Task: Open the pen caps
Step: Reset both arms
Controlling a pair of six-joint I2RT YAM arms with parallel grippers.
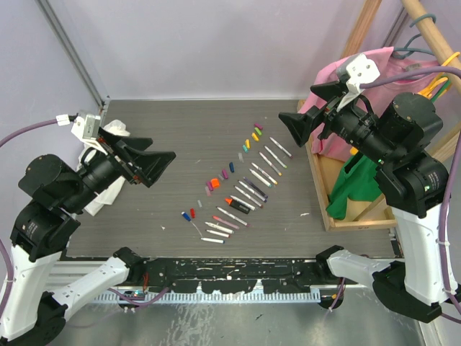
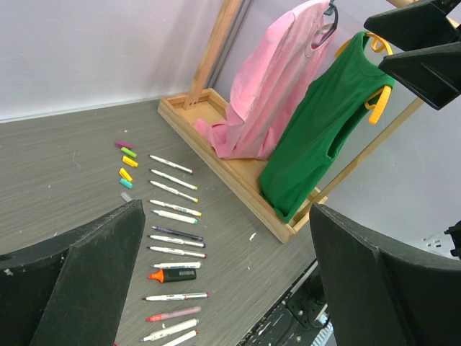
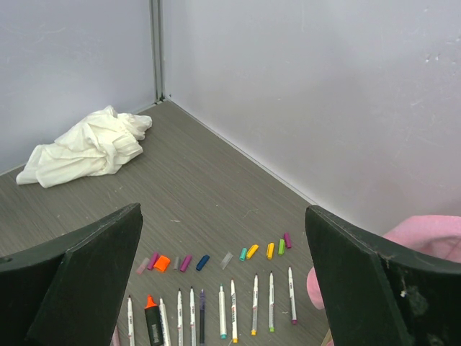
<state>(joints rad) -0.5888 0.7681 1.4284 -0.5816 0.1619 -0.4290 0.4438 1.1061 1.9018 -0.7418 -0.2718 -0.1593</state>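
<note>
Judging the uncapping done or nearly so: pen caps [image 1: 214,182] loose on the table [image 1: 158,122], in a line just beside the row of pens [image 1: 248,193], on its far-left side, apart from the barrels. Left tool [image 1: 160,166] raised well left of the row of pens, spread fully wide, gripping nothing. Right tool [image 1: 288,130] likewise wide and empty, raised right of the row. Cannot tell about caps possibly left on.

Next, for any cap not yet off: pin the barrel with one tool, pull the cap straight off with the other.

From right wrist alone: a white rag [image 3: 86,148] far beyond the row. From left wrist alone: a wooden rack [image 2: 178,109] past the row, with a pink shirt [image 2: 277,79] and a green shirt [image 2: 324,130].
</note>
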